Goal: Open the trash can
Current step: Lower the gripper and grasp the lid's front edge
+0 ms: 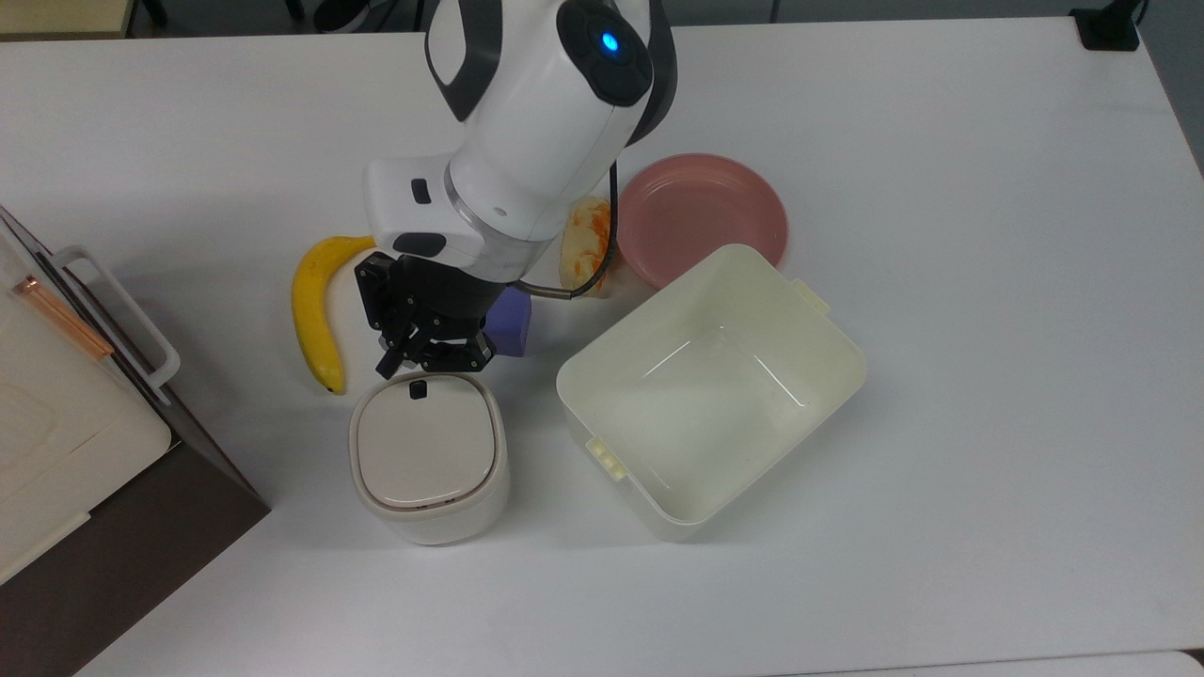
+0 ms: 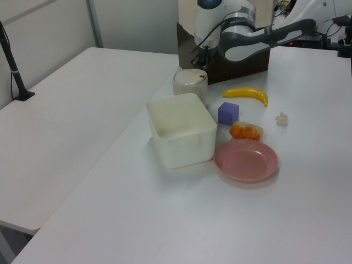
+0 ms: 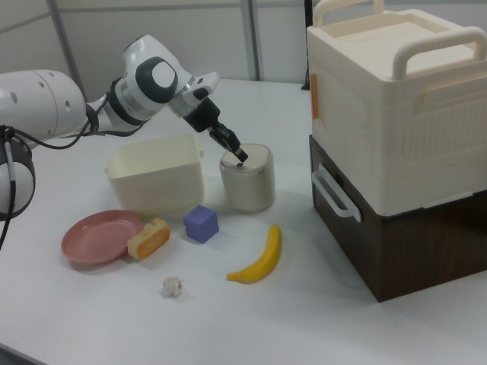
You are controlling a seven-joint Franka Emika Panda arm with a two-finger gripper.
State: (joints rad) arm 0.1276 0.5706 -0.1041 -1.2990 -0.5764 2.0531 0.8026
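Observation:
The trash can (image 1: 429, 456) is a small cream bin with a flat beige lid lying closed and a black button (image 1: 419, 387) near the lid's back edge. It also stands in the left view (image 2: 190, 83) and in the right view (image 3: 247, 181). My gripper (image 1: 388, 365) hangs from the white arm just behind the can, its black fingers shut and empty, pointing down at the lid's rim. The tip sits slightly to the top view's left of the button. In the right view my gripper (image 3: 239, 158) is right at the lid's top surface.
A banana (image 1: 310, 315) lies to the top view's left of the gripper, and a purple cube (image 1: 514, 331) is half under the arm. A large open cream tub (image 1: 715, 404), a pink plate (image 1: 701, 212) and an orange-white food piece (image 1: 585, 235) sit to the right. A cream box on a brown cabinet (image 1: 56, 423) fills the left edge.

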